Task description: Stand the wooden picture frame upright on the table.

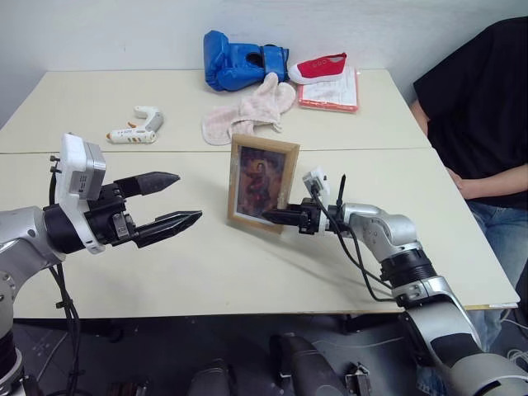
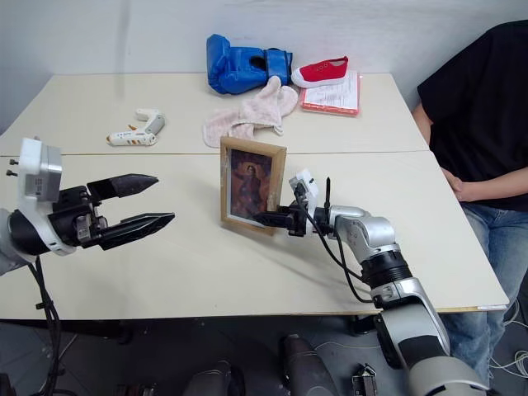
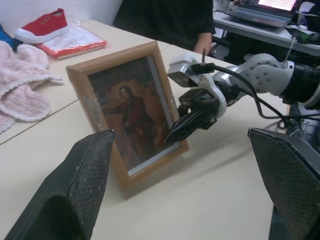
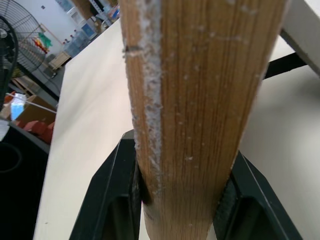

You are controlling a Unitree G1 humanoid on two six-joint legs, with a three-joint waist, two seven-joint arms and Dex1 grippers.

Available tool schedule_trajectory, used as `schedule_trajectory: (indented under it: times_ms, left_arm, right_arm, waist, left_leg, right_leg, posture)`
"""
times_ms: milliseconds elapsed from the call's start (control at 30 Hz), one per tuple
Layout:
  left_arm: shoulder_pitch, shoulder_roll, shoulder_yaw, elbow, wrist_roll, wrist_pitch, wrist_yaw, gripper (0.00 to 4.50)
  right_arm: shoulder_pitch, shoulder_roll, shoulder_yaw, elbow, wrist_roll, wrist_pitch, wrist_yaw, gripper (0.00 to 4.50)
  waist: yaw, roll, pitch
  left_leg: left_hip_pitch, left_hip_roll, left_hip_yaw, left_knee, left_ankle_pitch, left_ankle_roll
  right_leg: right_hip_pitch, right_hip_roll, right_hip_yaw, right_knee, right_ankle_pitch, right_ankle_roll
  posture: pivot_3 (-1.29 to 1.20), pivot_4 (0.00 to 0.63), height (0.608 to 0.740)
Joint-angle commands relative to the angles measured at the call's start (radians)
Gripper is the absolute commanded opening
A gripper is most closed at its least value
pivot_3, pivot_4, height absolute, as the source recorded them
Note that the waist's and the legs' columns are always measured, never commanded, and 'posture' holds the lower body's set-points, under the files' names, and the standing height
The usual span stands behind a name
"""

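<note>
**Wood frame upright, right gripper clamped on its edge**

Light wood border, stiff, thin. The frame (image 1: 262, 182) is held upright just above the middle of the table (image 1: 206, 272), just on the near side of the seam, picture facing the robot. Judged light and rigid, so no flex in a pinch, but top-heavy and easy to tip on its narrow base. The glazed front looks slippery and breakable; hold it by the wooden side rail, low down, as now. Whether the easel stand behind is out, cannot tell.

Near left: left gripper (image 1: 176, 200) hangs above the table, well apart from the frame, fingers spread wide, holding nothing, pointing toward the frame.

Near right: right gripper (image 1: 280, 217) reaches in from the right, fingers partly closed on the frame's lower right edge; the right wrist view has the wood rail squeezed between both black fingers (image 4: 112, 200). Task looks nearly done: lowering it onto the table and a release without a nudge remain.

Far side: white gun-shaped tool (image 1: 139, 126) at left, pink cloth (image 1: 247, 112) behind the frame, blue boxing glove (image 1: 239, 62), red shoe (image 1: 318, 67) on a pink-edged pad (image 1: 334, 93). A person in black (image 1: 478, 107) sits at the far right.
</note>
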Motion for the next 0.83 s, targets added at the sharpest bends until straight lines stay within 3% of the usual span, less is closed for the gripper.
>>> schedule_trajectory:
  times_ms: [33, 200, 300, 433, 600, 733, 833]
  left_arm:
    - [-0.038, 0.028, -0.027, 0.037, 0.009, -0.047, -0.013, 4.5]
    - [-0.065, 0.04, -0.06, 0.08, 0.001, -0.063, -0.03, 4.5]
    - [-0.063, 0.044, -0.078, 0.088, 0.002, -0.081, -0.054, 4.5]
    - [-0.058, 0.051, -0.092, 0.098, 0.012, -0.1, -0.076, 4.5]
    - [-0.061, 0.074, -0.089, 0.134, 0.029, -0.133, -0.115, 4.5]
    - [-0.092, 0.071, -0.074, 0.17, 0.004, -0.131, -0.113, 4.5]
    - [-0.094, 0.074, -0.115, 0.178, 0.067, -0.181, -0.134, 4.5]
  right_arm:
    - [0.061, -0.021, 0.021, -0.106, 0.006, 0.045, 0.077, 2.16]
    - [0.106, -0.062, 0.052, -0.185, -0.087, -0.047, 0.108, 3.78]
    - [0.132, -0.122, 0.076, -0.252, -0.166, -0.129, 0.121, 3.78]
    - [0.171, -0.301, 0.066, -0.385, -0.217, -0.168, 0.21, 3.78]
    - [0.204, -0.548, -0.157, -0.482, -0.08, -0.12, 0.348, 3.78]
    - [0.206, -0.614, -0.304, -0.504, 0.049, -0.023, 0.363, 3.78]
    - [0.251, -0.611, -0.364, -0.557, 0.09, 0.008, 0.321, 3.78]
  waist:
    - [0.002, -0.001, 0.0]
    - [-0.001, -0.001, 0.0]
    - [0.001, 0.0, 0.0]
    - [0.007, 0.0, 0.0]
    - [0.018, 0.0, 0.0]
    - [0.018, 0.0, 0.0]
    - [0.02, 0.0, 0.0]
  left_leg:
    - [0.0, 0.0, 0.0, 0.0, 0.0, 0.0]
    - [0.0, -0.001, 0.001, -0.001, 0.0, 0.0]
    - [0.0, -0.001, 0.001, -0.001, 0.0, 0.0]
    - [0.0, -0.001, 0.001, -0.001, 0.0, 0.001]
    - [0.0, -0.001, 0.001, -0.001, -0.001, 0.002]
    - [0.002, 0.0, 0.001, -0.002, -0.002, 0.004]
    - [0.002, 0.0, 0.001, -0.002, -0.003, 0.005]
  right_leg:
    - [0.0, 0.0, 0.0, 0.0, 0.0, 0.0]
    - [0.0, 0.0, 0.001, -0.001, 0.0, 0.0]
    - [-0.001, 0.0, 0.001, -0.001, 0.0, 0.0]
    - [0.0, 0.0, 0.001, -0.002, 0.0, 0.0]
    - [0.0, 0.0, 0.001, -0.002, 0.0, 0.001]
    - [0.001, 0.002, 0.001, -0.002, 0.0, 0.0]
    - [0.001, 0.002, 0.002, -0.002, 0.0, 0.0]
  posture:
    - [0.0, 0.15, 0.74]
    - [0.0, 0.15, 0.74]
    - [0.0, 0.15, 0.74]
    - [0.0, 0.15, 0.74]
    - [0.0, 0.15, 0.74]
    - [0.0, 0.15, 0.74]
    - [0.0, 0.15, 0.74]
